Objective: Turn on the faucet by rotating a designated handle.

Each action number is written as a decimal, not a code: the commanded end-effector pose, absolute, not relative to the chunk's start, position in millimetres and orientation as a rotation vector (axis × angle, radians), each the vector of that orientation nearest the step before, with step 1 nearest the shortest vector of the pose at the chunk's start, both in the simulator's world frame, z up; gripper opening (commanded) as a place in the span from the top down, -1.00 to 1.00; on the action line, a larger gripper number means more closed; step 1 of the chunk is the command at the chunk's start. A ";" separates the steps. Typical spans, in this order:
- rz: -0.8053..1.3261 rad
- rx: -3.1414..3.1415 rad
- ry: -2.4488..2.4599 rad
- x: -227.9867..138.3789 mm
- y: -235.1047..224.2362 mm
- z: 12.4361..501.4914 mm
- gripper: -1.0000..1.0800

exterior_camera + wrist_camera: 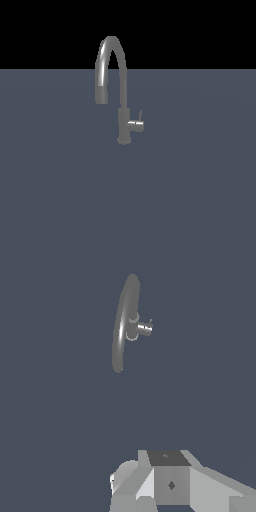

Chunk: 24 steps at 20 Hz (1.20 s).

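A tall grey gooseneck faucet point(118, 85) stands on the flat blue-grey surface, its spout arching toward the exterior view's left. The handle point(136, 124), a short horizontal stub with a thin upright lever pin, sticks out of the column toward the exterior view's right. The wrist view looks down on the faucet point(123, 326) from above, with the handle point(144, 329) beside it. Only blocky grey parts of my gripper point(170, 481) show at that picture's edge, well apart from the faucet. Its fingertips are not clearly seen. The arm does not appear in the exterior view.
The blue-grey surface point(190, 190) spreads around the faucet, ending at a black backdrop behind it. No other objects are in view.
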<state>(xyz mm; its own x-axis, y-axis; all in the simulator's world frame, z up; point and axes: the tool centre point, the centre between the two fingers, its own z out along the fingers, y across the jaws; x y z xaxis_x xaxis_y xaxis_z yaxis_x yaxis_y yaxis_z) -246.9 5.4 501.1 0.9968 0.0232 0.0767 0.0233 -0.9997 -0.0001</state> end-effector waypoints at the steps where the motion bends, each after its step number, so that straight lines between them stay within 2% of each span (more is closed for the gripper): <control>1: -0.120 -3.138 -0.037 -246.9 5.4 501.1 1.00; 12: -0.062 -3.098 0.033 -229.5 5.9 498.5 1.00; 24: 0.129 -2.940 0.257 -170.5 3.4 485.0 1.00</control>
